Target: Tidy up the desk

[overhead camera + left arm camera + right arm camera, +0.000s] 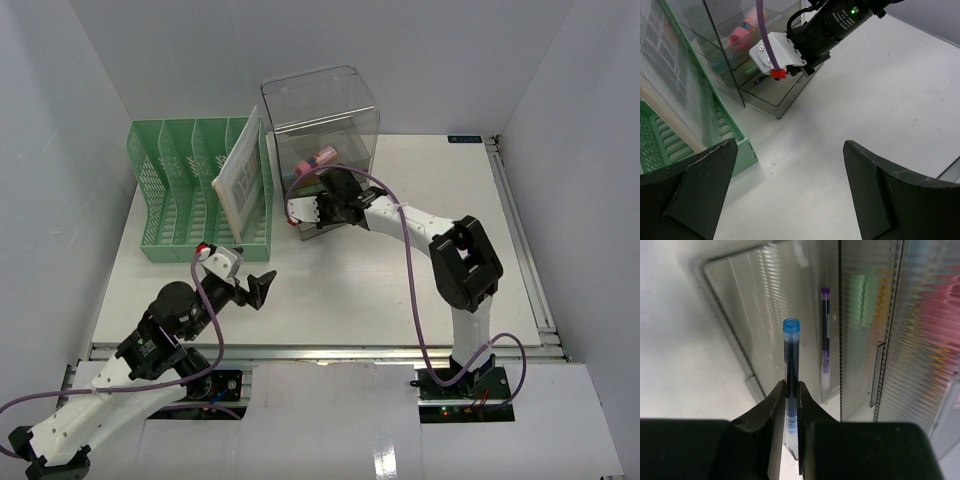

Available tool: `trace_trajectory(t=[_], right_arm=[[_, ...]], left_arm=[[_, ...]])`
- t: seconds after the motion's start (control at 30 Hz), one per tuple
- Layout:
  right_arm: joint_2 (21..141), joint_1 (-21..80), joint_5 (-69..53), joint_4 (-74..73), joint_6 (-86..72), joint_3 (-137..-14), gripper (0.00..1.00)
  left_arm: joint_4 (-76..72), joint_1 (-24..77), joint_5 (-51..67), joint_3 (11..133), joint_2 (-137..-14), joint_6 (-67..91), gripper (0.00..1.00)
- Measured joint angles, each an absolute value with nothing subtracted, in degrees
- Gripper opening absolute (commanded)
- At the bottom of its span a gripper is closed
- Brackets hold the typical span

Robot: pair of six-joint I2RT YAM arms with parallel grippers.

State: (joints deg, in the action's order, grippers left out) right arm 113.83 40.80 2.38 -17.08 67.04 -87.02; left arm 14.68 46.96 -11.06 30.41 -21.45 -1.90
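Your right gripper (791,390) clamps a blue pen (791,352) over the open drawer (740,315) holding a purple pen (825,340); your left gripper (790,145) hangs open above the bench (875,90).

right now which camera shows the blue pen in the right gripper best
Right wrist: the blue pen sits centre, pinched in the right gripper over the open drawer. Top external and left wrist show only the right arm; the pen is hidden.

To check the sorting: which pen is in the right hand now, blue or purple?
The blue-capped pen, pinched upright in the right hand. The purple pen lies loose in the open drawer beyond it.
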Motion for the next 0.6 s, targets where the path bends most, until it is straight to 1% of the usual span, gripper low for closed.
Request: trace_trajectory(t=[0.07,0.1,0.17,0.27,0.33,0.37,0.43,0.47,0.57,0.6], right_arm=[[114.99,40.56,4.56,-16.04,67.24,-87.15,0.49],[115.29,40.47,5.06,-15.93,66.93,-87.15,0.50],[115.17,40.21,5.84,-15.13,67.18,-86.98,0.52],[113.44,40.00,5.73,-13.31,66.49,-85.31,0.52],[111.05,39.57,4.15,-13.11,65.01,-83.41,0.50],[109.33,39.21,2.21,-13.35,63.79,-82.23,0.47],[105.06,37.17,-3.17,-15.04,60.65,-80.59,0.34],[102.76,35.76,-6.08,-15.98,59.04,-80.00,0.29],[94.92,27.36,-18.94,-17.43,53.16,-77.27,0.17],[92.07,24.12,-22.89,-17.73,51.51,-75.70,0.15]], left_arm=[[14.53,46.92,-10.43,30.41,-23.73,-1.61,0.98],[14.63,46.83,-9.86,30.41,-25.13,-1.50,0.98],[14.46,46.58,-8.61,30.41,-28.00,-1.44,0.96],[14.53,46.12,-6.26,30.41,-31.82,-1.21,0.88],[14.47,45.61,-4.05,30.41,-34.29,-1.03,0.82],[14.35,45.13,-2.36,30.43,-35.70,-1.02,0.79],[13.80,44.07,1.01,30.53,-38.78,-0.94,0.69],[13.50,43.62,2.46,30.59,-40.29,-0.87,0.66],[12.44,42.24,8.27,32.62,-48.32,-0.91,0.59],[11.92,41.82,9.90,33.84,-51.75,-1.04,0.57]])
